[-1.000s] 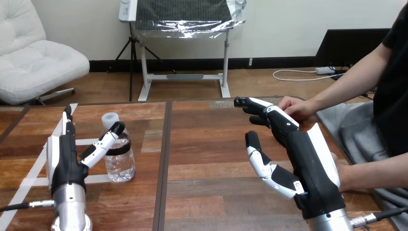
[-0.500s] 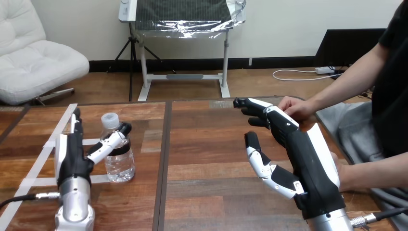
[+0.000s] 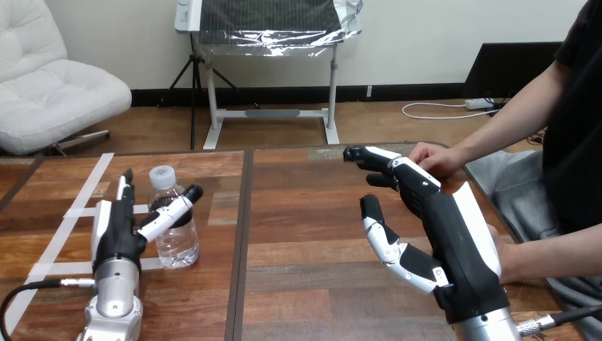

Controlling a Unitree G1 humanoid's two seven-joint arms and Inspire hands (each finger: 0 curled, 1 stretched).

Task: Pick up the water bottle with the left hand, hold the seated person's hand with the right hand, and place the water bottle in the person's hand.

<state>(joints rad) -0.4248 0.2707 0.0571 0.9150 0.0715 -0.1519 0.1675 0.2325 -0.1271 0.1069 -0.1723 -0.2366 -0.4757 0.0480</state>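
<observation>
A clear water bottle (image 3: 173, 229) with a white cap stands upright on the left half of the wooden table. My left hand (image 3: 116, 233) is open right beside it, straight fingers on the bottle's left and the thumb reaching across its front; whether they touch it I cannot tell. Over the right half, my right hand (image 3: 445, 227) is open, fingers stretched away from me and thumb spread to the left. The person's hand (image 3: 434, 158) is at the back of my right hand, near its knuckles and not held by it. A second forearm of the person (image 3: 546, 254) lies behind my right wrist.
White tape lines (image 3: 79, 202) mark the table's left part around the bottle. A dark seam (image 3: 243, 234) runs down the table's middle. The person sits at the right side.
My left hand has moved right and forward, closing in on the bottle, its thumb now across the bottle's front. The right hand and the person's hand have stayed put.
</observation>
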